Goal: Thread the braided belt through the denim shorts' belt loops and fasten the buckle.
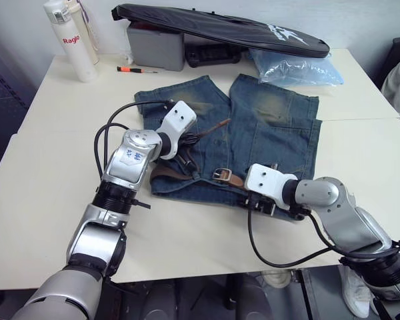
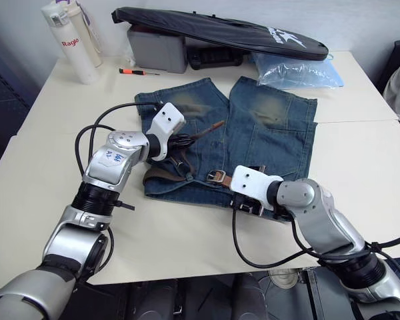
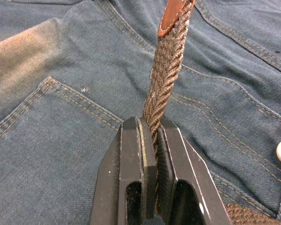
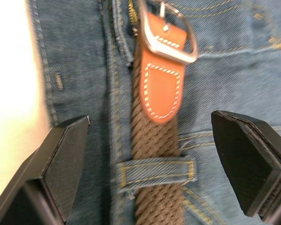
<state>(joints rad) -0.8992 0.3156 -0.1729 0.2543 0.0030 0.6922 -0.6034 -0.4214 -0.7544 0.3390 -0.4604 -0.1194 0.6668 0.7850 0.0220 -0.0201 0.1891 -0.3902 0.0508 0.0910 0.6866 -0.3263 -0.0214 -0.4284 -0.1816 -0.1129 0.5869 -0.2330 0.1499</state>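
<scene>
Left tool (image 3: 150, 140) pinches braided belt (image 3: 166, 75).

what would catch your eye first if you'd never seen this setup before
Faded blue denim shorts lie flat mid-table, with a dark-brown braided belt already passing under one belt loop at the waistband. The left gripper is clamped on the belt's free end, while the right gripper sits open astride the silver buckle end.
</scene>
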